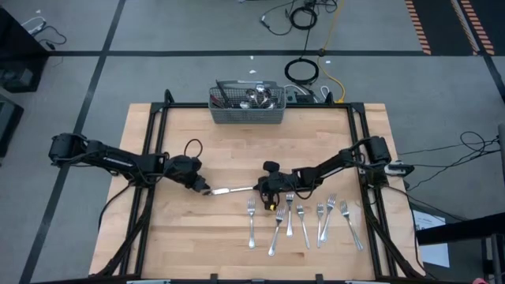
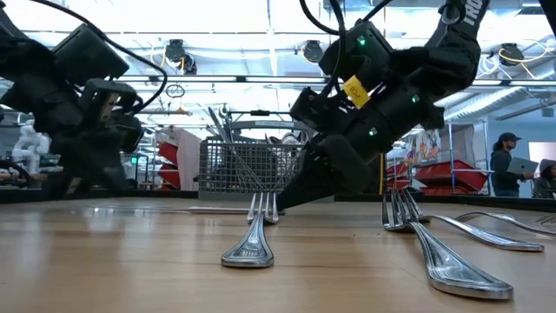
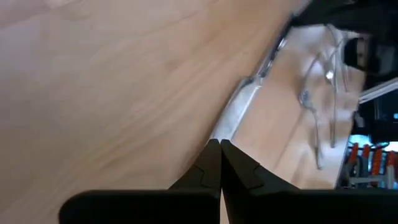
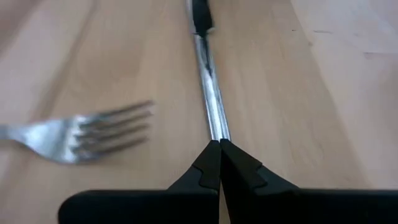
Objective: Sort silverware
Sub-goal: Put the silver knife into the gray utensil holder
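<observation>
Nearest you, along the worktop's (image 1: 189, 244) front edge, a row of seven forks (image 1: 303, 221) is lying flat, tines pointing toward the far edge, right of centre. Just behind that row, at mid-worktop, a single slim piece of silverware (image 1: 233, 190), likely a knife, is lying crosswise, and both arms are gripping it. Your left gripper (image 1: 205, 189) is pinching one end, fingers (image 3: 208, 165) closed tight on the metal. Your right gripper (image 1: 263, 188) is clamping the other end, fingers (image 4: 211, 163) fully closed on it too. At the far edge, the grey mesh basket (image 1: 246, 115) is holding more silverware.
</observation>
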`<action>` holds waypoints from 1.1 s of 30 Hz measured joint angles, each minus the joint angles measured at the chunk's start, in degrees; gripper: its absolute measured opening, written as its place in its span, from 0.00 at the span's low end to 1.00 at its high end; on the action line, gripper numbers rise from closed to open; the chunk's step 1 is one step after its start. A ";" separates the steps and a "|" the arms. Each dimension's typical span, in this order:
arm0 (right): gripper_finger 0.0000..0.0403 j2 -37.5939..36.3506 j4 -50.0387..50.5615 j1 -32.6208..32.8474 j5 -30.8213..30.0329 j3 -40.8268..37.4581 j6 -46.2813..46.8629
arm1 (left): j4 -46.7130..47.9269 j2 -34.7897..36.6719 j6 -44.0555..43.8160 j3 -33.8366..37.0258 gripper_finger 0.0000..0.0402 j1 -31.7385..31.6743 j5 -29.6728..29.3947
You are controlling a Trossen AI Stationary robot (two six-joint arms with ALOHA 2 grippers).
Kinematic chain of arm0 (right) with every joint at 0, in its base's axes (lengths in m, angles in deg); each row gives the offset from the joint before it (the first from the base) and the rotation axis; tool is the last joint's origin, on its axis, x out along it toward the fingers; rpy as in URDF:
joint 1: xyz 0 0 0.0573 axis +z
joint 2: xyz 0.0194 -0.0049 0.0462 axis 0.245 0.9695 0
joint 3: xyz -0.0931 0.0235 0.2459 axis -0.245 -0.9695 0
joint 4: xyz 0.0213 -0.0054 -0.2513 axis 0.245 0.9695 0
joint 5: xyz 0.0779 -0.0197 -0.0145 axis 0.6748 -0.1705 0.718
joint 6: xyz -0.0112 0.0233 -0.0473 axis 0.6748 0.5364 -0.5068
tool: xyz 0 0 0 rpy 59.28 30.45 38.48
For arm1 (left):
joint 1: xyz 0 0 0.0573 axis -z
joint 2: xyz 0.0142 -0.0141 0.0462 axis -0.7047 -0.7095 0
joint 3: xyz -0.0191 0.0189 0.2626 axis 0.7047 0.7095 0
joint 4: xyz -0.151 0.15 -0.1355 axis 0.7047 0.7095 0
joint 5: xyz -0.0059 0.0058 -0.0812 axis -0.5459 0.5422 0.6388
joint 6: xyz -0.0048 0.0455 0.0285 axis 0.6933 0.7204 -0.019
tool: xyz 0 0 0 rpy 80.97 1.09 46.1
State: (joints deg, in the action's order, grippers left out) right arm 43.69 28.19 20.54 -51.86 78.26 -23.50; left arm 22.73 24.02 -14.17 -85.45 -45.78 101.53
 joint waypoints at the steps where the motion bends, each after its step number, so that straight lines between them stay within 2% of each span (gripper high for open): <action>1: 0.00 -0.99 0.54 -0.24 -0.14 -0.08 -1.11 | -0.35 -0.04 0.04 -0.13 0.01 0.00 -0.02; 6: 0.02 -5.94 3.32 -1.21 1.52 3.33 -4.59 | -1.57 0.23 0.28 -0.15 0.00 0.00 -0.06; 11: 0.12 -6.61 14.97 -1.34 1.52 9.87 -9.76 | -0.54 0.71 0.26 -0.10 0.00 0.00 0.44; 17: 0.21 -6.81 19.03 -2.11 1.38 12.40 -9.94 | 10.31 3.63 -1.92 0.62 0.09 0.77 1.66; 19: 0.18 -6.76 20.66 -2.44 1.57 12.52 -8.76 | 12.21 6.78 -4.87 1.45 0.11 1.15 1.55; 23: 0.03 -6.07 25.96 -2.68 1.49 12.33 -8.61 | 12.22 14.58 -11.69 1.57 0.12 2.47 0.36; 28: 0.00 -5.99 25.02 -1.59 2.89 12.59 -10.38 | 12.40 22.46 -24.11 1.54 0.11 7.65 -3.48; 33: 0.00 -5.96 24.55 -1.84 2.54 12.53 -10.39 | 12.25 23.83 -30.24 1.54 0.02 16.35 -7.61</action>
State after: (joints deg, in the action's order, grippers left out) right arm 37.73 52.75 18.70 -49.31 90.79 -33.89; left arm 34.98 47.84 -44.41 -83.91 -29.43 93.92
